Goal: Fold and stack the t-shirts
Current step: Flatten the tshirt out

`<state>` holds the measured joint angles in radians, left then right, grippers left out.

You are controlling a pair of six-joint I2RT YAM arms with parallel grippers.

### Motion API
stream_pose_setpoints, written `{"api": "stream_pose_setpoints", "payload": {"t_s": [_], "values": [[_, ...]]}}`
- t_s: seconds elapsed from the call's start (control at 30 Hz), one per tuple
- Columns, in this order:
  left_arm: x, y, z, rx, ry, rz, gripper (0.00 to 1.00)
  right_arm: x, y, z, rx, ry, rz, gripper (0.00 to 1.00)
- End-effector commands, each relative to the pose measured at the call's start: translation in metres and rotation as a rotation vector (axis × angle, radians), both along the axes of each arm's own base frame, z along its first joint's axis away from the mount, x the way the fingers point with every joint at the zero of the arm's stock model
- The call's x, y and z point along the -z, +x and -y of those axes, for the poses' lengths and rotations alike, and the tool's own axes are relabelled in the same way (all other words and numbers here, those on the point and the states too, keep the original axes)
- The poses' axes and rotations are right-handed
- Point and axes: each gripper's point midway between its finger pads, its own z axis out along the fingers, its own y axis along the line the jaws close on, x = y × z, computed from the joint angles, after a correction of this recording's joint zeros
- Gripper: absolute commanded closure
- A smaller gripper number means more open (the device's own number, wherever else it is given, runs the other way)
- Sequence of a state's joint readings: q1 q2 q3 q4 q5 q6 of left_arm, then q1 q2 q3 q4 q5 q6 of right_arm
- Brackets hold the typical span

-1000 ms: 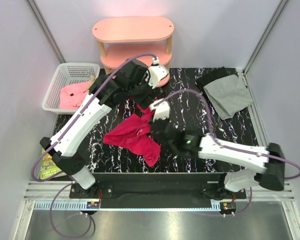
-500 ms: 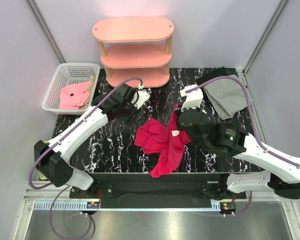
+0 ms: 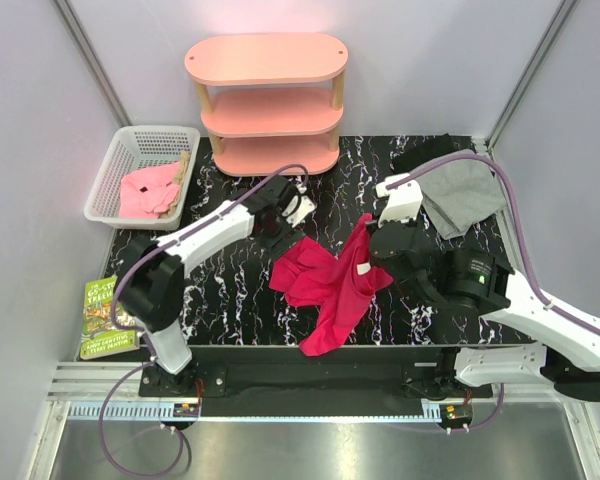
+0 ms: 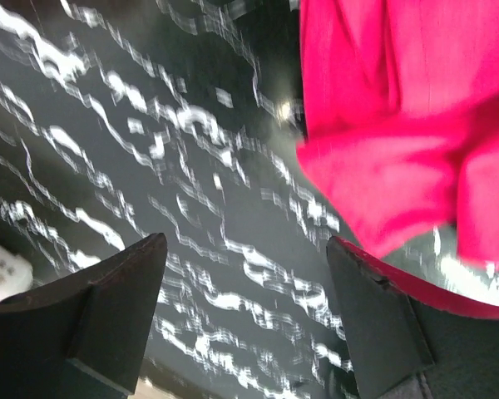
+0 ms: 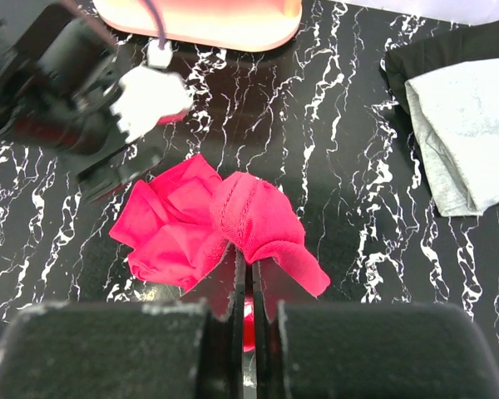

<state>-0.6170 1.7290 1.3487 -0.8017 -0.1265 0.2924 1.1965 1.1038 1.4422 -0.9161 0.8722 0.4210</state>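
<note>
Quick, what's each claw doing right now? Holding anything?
Left claw: open, holding nothing.
Right claw: closed on the red t-shirt.

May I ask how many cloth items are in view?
4: red shirt mid-table, grey shirt far right, black cloth under it, pink cloth in basket; more may be hidden.

top: overhead, whole table (image 3: 230, 300) | wrists: downward, left nearest | shared: red t-shirt (image 3: 325, 280)
</note>
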Motion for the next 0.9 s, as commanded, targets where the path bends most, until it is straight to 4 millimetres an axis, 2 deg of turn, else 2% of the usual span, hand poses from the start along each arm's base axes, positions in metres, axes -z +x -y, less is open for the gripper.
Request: {"api": "stream_pose_setpoints", "payload": {"t_s": [0.0, 0.03, 0.1, 0.13, 0.17, 0.2, 0.23, 0.4, 0.43, 0.6, 0.87], "values": [[-0.02, 0.05, 0.035, -0.027, -0.124, 0.096, 0.16, -0.023, -0.002, 0.018, 0.059, 0.094, 0.025, 0.99], [-0.026, 0.059, 0.043, -0.025, -0.145, 0.111, 0.16, -0.02, -0.004, 0.018, 0.051, 0.092, 0.014, 0.99], [-0.016, 0.063, 0.055, -0.016, -0.169, 0.069, 0.16, -0.017, -0.006, 0.02, 0.055, 0.106, 0.004, 0.99], [-0.022, 0.069, 0.062, -0.015, -0.194, 0.075, 0.16, -0.011, -0.007, 0.02, 0.049, 0.092, -0.009, 0.99], [-0.013, 0.071, 0.067, -0.023, -0.199, 0.049, 0.16, -0.01, -0.007, 0.02, 0.047, 0.093, -0.012, 0.99], [-0.018, 0.072, 0.079, -0.008, -0.242, 0.028, 0.16, -0.007, -0.008, 0.018, 0.047, 0.095, -0.019, 0.99], [-0.007, 0.071, 0.083, -0.017, -0.245, -0.007, 0.17, -0.004, -0.008, 0.018, 0.046, 0.09, -0.025, 0.99], [0.005, 0.068, 0.105, 0.001, -0.307, -0.11, 0.22, 0.006, -0.008, 0.011, 0.041, 0.082, -0.047, 0.99], [0.014, 0.067, 0.107, -0.006, -0.306, -0.138, 0.23, 0.007, -0.008, 0.01, 0.041, 0.081, -0.051, 0.99], [0.022, 0.065, 0.114, -0.015, -0.318, -0.191, 0.29, 0.01, -0.007, 0.009, 0.045, 0.073, -0.051, 0.99], [0.039, 0.057, 0.115, -0.021, -0.306, -0.24, 0.35, 0.006, -0.004, 0.01, 0.055, 0.071, -0.034, 0.99]]}}
